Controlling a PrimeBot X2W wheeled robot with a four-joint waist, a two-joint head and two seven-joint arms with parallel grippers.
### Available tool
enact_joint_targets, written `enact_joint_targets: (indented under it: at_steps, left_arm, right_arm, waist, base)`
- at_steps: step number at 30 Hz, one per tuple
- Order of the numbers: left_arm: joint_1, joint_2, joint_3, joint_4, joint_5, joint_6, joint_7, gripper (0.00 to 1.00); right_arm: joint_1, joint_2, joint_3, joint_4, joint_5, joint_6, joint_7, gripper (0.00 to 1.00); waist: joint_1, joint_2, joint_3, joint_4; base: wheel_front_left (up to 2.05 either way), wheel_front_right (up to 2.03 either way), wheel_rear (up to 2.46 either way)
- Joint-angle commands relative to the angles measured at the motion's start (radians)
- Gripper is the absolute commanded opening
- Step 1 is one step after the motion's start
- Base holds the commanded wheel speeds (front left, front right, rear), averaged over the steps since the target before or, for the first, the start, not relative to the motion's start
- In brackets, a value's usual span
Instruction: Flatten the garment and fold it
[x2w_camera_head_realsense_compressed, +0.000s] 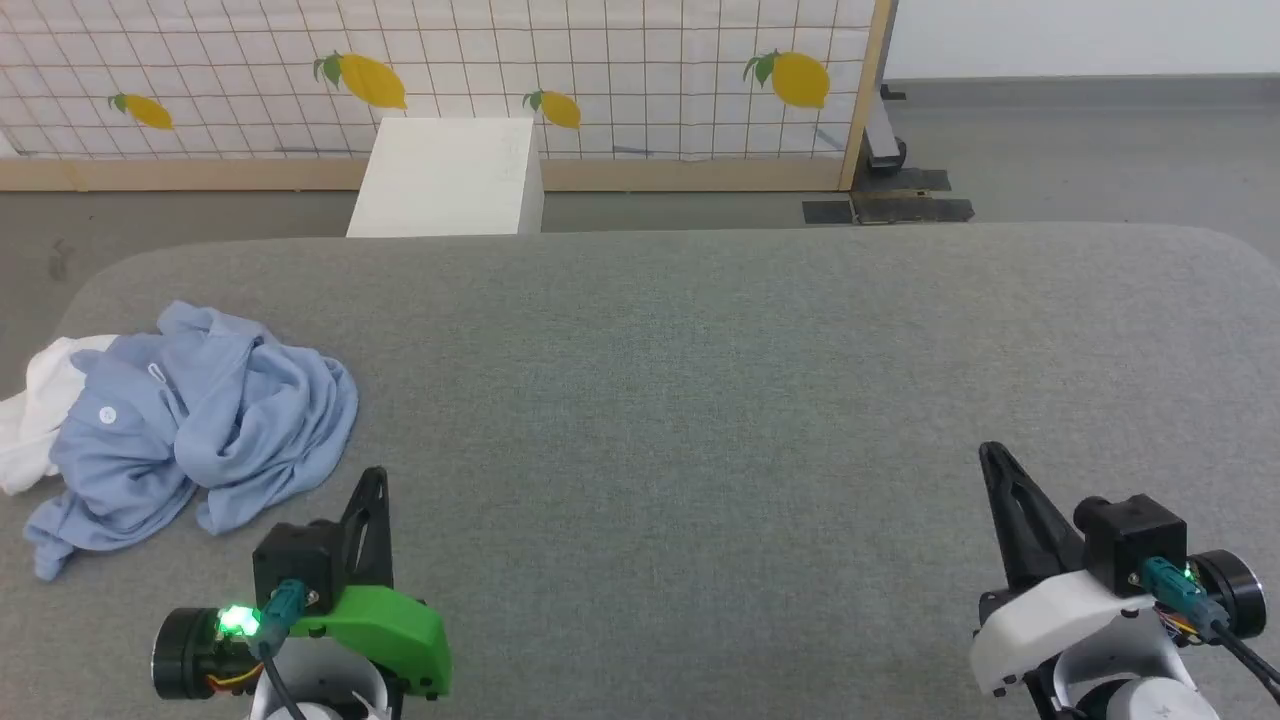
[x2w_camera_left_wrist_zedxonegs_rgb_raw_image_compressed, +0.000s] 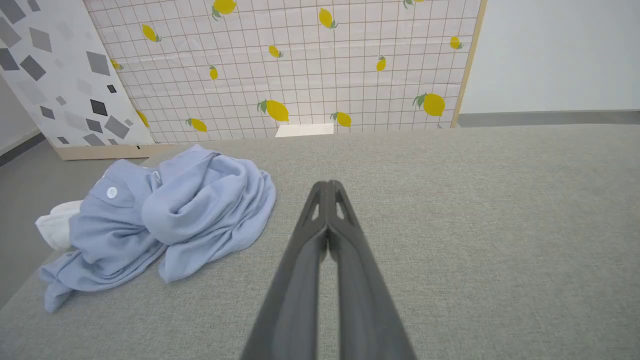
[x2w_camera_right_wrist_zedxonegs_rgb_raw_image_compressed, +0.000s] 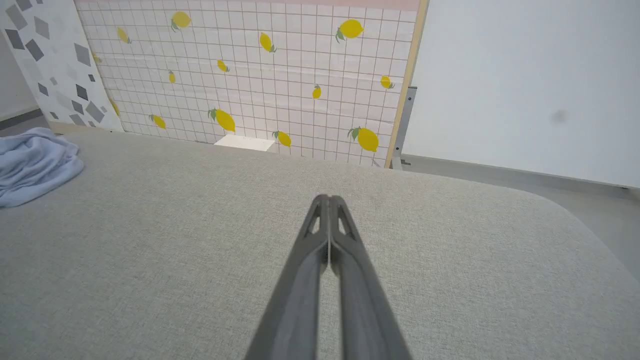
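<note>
The garment (x2w_camera_head_realsense_compressed: 190, 420) is a light blue shirt lying crumpled in a heap at the left edge of the grey table (x2w_camera_head_realsense_compressed: 700, 400), with white cloth showing at its far left side and a small white button on top. In the left wrist view the garment (x2w_camera_left_wrist_zedxonegs_rgb_raw_image_compressed: 165, 220) lies ahead and to the left of my left gripper (x2w_camera_left_wrist_zedxonegs_rgb_raw_image_compressed: 329, 186), whose fingers are pressed together with nothing between them. In the head view my left gripper (x2w_camera_head_realsense_compressed: 375, 478) sits just right of the heap's near edge, apart from it. My right gripper (x2w_camera_head_realsense_compressed: 990, 452) is shut and empty over bare table at the lower right; the garment (x2w_camera_right_wrist_zedxonegs_rgb_raw_image_compressed: 30, 165) is far to its left.
A white box (x2w_camera_head_realsense_compressed: 450, 175) stands on the floor behind the table's far edge. Behind it runs a lemon-patterned grid panel (x2w_camera_head_realsense_compressed: 600, 70) with a wooden frame. The table's rounded corners fall away to grey floor at left and right.
</note>
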Motion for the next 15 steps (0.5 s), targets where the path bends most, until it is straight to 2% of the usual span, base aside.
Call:
enact_joint_targets:
  at_steps: [1,15]
  left_arm:
    - [-0.018,-0.006,0.004,0.003,0.010,-0.002,0.001,0.00]
    - [-0.018,-0.006,0.004,0.003,0.010,-0.002,0.001,0.00]
  right_arm:
    - [-0.015,0.002,0.002,0.002,-0.006,-0.002,0.000,0.00]
    - [-0.015,0.002,0.002,0.002,-0.006,-0.002,0.000,0.00]
  waist:
    - [0.0000,0.0000,0.000,0.000]
    - [0.0000,0.0000,0.000,0.000]
  base:
    - [0.00,0.00,0.00]
    - [0.00,0.00,0.00]
